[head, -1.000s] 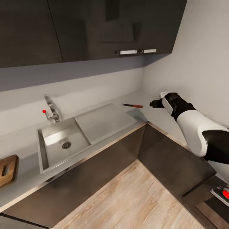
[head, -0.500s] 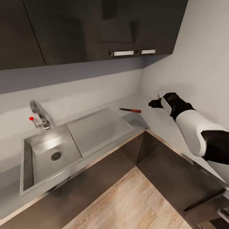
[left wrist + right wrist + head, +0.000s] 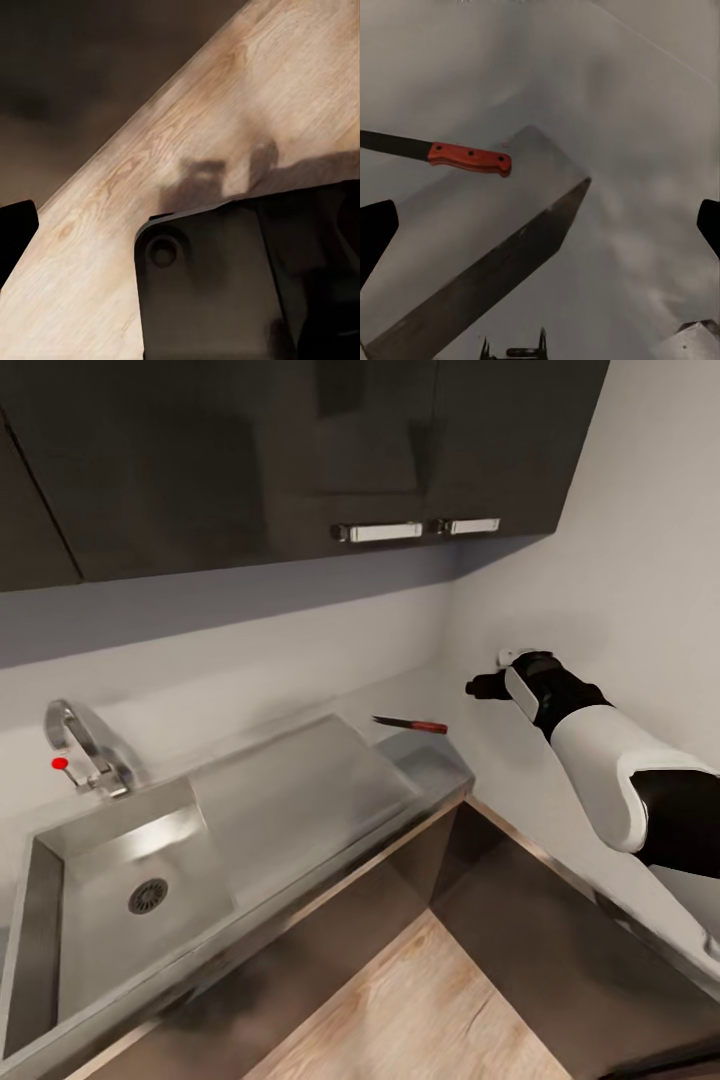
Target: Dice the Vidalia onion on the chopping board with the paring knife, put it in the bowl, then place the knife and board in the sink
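Bench (image 3: 300, 705) runs into a corner; sink (image 3: 120, 880) basin holds no onion. Paring knife (image 3: 410, 724) lies by the drainboard's far corner, not yet grasped. Your right gripper (image 3: 478, 686) hovers near it, jaws apart; left jaws: cannot tell.

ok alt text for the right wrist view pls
A paring knife with a red handle and dark blade lies at the corner of the steel sink drainboard on the grey countertop. The right gripper is open above it, dark fingertips at both edges.

Soft even light, blurry low-detail renders, dim murky right wrist view
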Controlling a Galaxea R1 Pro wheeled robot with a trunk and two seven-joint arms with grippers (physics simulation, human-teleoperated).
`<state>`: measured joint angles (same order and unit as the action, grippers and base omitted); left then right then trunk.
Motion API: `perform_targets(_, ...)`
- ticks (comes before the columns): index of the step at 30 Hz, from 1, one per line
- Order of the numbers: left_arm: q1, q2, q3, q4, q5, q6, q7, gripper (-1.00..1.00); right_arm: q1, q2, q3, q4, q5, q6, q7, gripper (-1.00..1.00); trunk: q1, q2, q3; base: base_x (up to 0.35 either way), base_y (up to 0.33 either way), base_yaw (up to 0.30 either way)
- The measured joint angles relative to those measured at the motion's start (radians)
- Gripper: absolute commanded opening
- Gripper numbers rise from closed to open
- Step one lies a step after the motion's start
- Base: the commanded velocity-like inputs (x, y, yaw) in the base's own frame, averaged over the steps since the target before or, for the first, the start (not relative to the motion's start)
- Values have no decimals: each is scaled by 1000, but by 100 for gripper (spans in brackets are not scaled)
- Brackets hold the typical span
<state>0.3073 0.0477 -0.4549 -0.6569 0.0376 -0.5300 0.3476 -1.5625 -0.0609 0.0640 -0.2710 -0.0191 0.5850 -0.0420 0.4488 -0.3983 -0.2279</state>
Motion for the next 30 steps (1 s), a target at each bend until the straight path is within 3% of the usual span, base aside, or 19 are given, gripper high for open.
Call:
perform_targets(21, 0, -4, 0, 10, 0, 1, -1, 100, 0, 13, 0, 2, 0, 0, 0, 100, 0, 0, 0, 264, -194, 0)
perform_targets(30, 0, -8, 0, 13, 0, -4, -2, 100, 1, 18, 0, 5, 0, 0, 0, 100, 1, 0, 0, 56, -52, 0)
